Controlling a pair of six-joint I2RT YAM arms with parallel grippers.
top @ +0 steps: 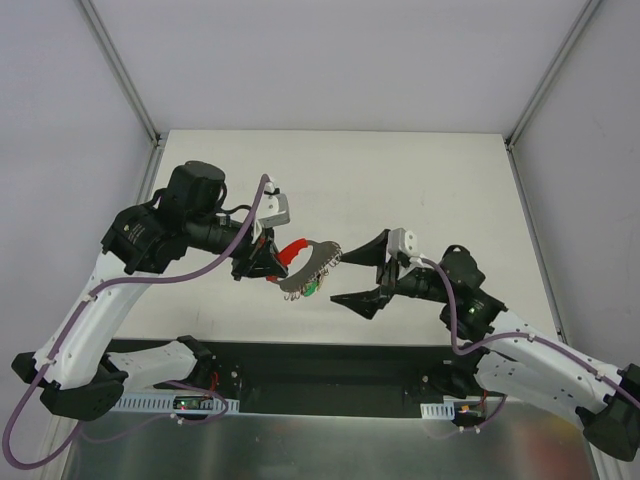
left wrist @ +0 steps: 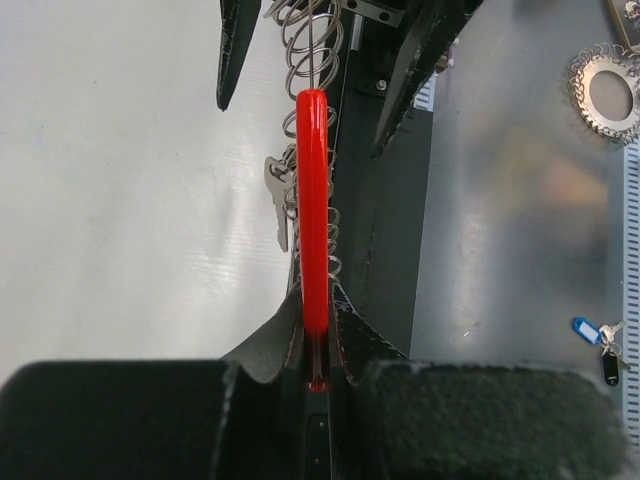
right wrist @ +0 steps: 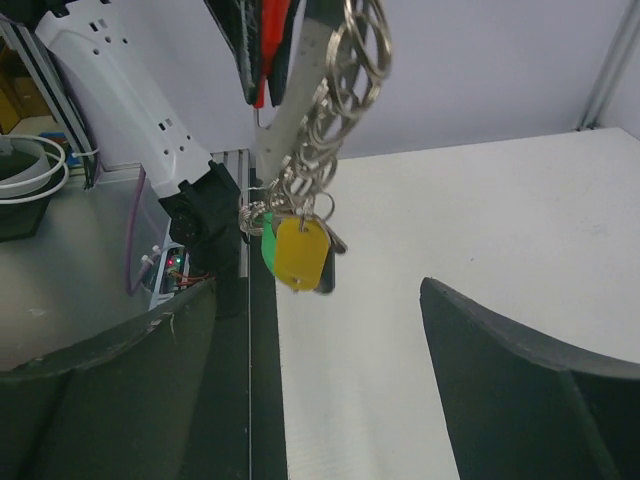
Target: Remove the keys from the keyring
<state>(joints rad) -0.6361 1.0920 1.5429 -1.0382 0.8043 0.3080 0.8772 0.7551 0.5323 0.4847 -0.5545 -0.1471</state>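
My left gripper (top: 272,262) (left wrist: 318,340) is shut on a flat red tab (left wrist: 313,200) and holds it above the table. From the tab runs a silvery strip strung with several wire rings, the keyring (right wrist: 350,60) (top: 318,262). The keys hang from its lower end: a yellow-headed one (right wrist: 299,252), a green-headed one (right wrist: 267,245) (top: 312,289) and a bare silver key (left wrist: 280,195). My right gripper (top: 340,280) (right wrist: 322,310) is open just right of the bunch. Its fingers (right wrist: 520,370) stand on either side, below the yellow head, touching nothing.
The white table (top: 430,190) lies under both arms, with a black strip (top: 330,365) along its near edge. On the grey surface beyond that lie another ringed metal disc (left wrist: 605,95) and a blue-tagged key (left wrist: 590,330).
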